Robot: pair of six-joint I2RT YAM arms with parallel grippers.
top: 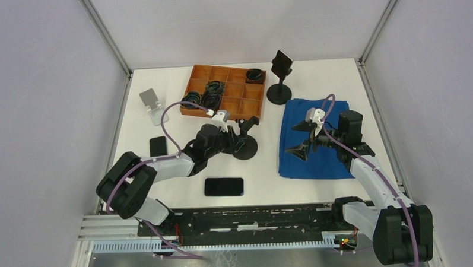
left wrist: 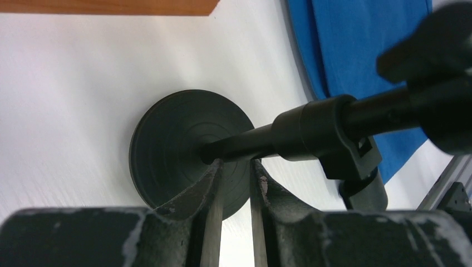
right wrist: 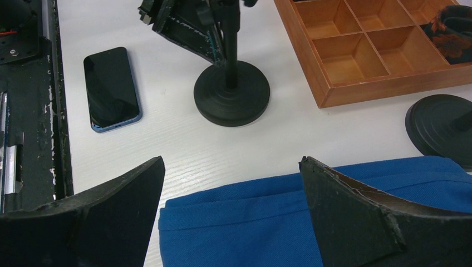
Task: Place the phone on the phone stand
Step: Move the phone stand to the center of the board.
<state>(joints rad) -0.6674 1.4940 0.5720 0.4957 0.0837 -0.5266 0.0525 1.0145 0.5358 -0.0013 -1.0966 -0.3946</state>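
Phone stand (top: 244,147): seen upright at mid-table, between the wooden compartment tray (right wrist: 345,58) and the phone.
Left gripper (left wrist: 236,164): only a narrow gap is shown between the jaws. The tips are set at the stand's stem just above the round base, and a firm grip cannot be confirmed.
Right gripper (top: 298,138): jaws spread wide, nothing held, poised over the blue cloth (top: 318,160).
Phone (top: 224,186): laid flat on the white table (top: 333,76), near the front edge, apart from the stand.

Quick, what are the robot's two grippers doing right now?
Left gripper: nearly closed, at the stand's pole.
Right gripper: open, holding nothing.
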